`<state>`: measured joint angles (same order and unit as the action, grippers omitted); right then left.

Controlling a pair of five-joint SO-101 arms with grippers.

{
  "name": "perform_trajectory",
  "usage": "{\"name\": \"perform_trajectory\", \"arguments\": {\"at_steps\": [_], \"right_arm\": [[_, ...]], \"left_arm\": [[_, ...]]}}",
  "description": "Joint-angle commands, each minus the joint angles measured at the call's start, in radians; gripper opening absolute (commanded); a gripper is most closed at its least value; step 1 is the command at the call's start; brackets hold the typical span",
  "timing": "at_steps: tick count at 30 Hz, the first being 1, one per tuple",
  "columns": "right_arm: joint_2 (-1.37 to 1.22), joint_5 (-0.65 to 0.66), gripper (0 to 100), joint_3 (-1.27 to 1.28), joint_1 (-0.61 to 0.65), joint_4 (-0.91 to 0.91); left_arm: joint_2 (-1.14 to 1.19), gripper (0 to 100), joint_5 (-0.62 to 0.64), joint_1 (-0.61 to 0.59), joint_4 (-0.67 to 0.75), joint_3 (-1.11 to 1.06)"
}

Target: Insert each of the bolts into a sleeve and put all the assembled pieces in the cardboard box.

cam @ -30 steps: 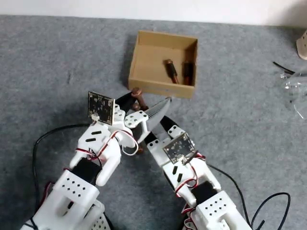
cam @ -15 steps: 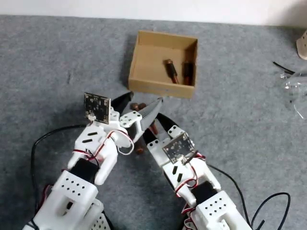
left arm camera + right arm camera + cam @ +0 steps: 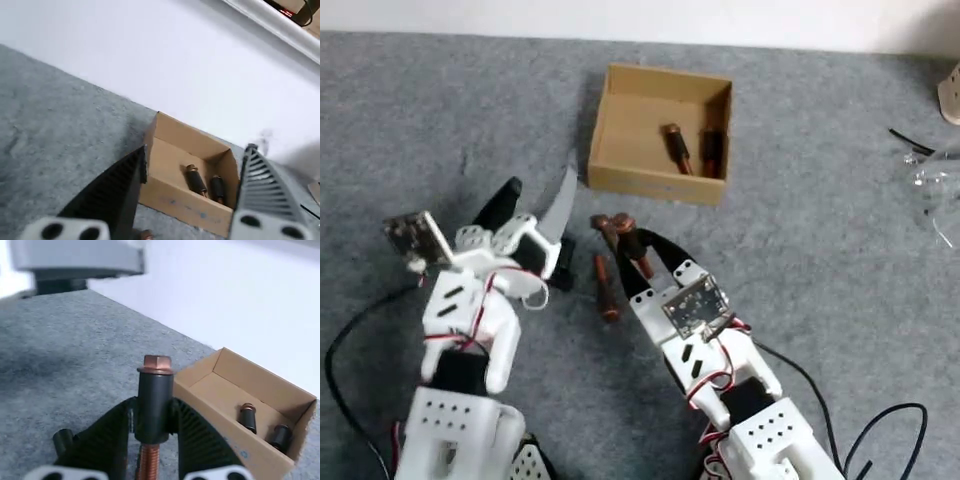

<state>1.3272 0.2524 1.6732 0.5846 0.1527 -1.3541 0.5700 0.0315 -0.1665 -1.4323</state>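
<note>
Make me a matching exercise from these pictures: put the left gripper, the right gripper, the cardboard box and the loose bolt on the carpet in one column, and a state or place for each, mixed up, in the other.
Column one:
1. left gripper
2. right gripper
3. cardboard box
4. loose bolt

Column two:
A. holds two assembled pieces
B. open, holding nothing
C. lies bare on the grey carpet
D. shut on a sleeved bolt

Pairs: 1-B, 2-D, 3-A, 4-C.
</note>
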Motion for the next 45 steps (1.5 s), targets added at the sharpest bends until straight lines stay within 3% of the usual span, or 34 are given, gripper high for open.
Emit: {"name": "perform_trajectory", "arguments": {"at_steps": [1, 10, 15, 17, 21, 28, 30, 36, 40, 45], "right_arm": [[0.021, 0.003, 0.4, 0.090, -0.027, 0.005], [0.021, 0.005, 0.4, 0.093, -0.028, 0.005], [0.021, 0.005, 0.4, 0.093, -0.027, 0.005], [0.021, 0.006, 0.4, 0.091, -0.031, 0.005], [0.021, 0.003, 0.4, 0.093, -0.081, 0.005], [0.019, 0.002, 0.4, 0.090, -0.173, 0.005], [0.019, 0.002, 0.4, 0.093, -0.189, 0.004], [0.015, 0.002, 0.4, 0.096, -0.251, -0.004], [0.013, 0.002, 0.4, 0.107, -0.298, -0.019], [0.015, 0.002, 0.4, 0.104, -0.294, -0.168]], "left_arm": [[-0.179, 28, -0.110, -0.016, -0.006, -0.113], [-0.392, 28, -0.140, 0.012, -0.068, -0.268], [-0.423, 8, -0.152, 0.007, -0.114, -0.266], [-0.420, 0, -0.222, 0.007, -0.114, -0.266], [-0.418, 0, -0.301, 0.007, -0.181, -0.266], [-0.418, 1, -0.301, -0.031, -0.334, -0.266], [-0.420, 1, -0.310, -0.070, -0.331, -0.266], [-0.415, 1, -0.526, -0.087, -0.342, -0.266], [-0.415, 1, -0.540, -0.087, -0.344, -0.266], [-0.415, 1, -0.542, -0.087, -0.344, -0.266]]}}
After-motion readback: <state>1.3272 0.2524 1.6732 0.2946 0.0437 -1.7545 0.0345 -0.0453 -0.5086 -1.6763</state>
